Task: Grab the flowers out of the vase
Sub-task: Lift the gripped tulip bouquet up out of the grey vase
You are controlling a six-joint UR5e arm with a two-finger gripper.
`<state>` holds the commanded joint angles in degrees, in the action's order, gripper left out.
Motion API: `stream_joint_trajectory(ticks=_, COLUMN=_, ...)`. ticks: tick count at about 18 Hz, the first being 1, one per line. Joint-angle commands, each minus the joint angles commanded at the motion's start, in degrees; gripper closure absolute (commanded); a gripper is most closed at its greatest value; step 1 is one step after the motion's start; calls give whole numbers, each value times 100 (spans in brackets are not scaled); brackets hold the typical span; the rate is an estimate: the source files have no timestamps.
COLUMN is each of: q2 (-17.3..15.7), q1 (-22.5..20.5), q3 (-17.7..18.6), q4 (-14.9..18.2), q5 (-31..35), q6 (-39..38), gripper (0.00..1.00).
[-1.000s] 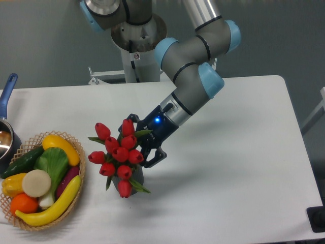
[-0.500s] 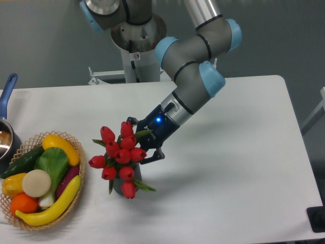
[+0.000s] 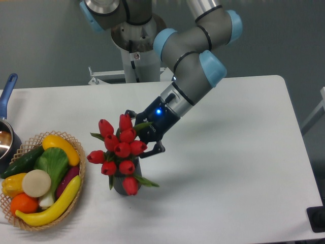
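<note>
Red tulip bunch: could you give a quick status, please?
Gripper closed on red tulip bunch. Stems in dark grey vase. Fruit basket left, apart.

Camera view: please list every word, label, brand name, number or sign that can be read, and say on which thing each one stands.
No readable text in this picture.
The gripper, close against the flowers, carries a faint pale mark on its dark body, too small and blurred to read.
A blue light shines on it; that is no sign or number.
The vase, basket and table show no writing.
</note>
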<state>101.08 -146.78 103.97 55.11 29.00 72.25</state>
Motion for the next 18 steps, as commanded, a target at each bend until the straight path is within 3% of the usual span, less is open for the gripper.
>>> stream_joint_trajectory(ticks=8, q2=-440, q1=-44, q3=-158, q4=0, q5=-18, q6=-290, gripper=59)
stream_joint_trajectory(ticks=18, q2=-563, q1=-62, q3=-852, q4=0, q5=-26, q6=-1178, gripper=59)
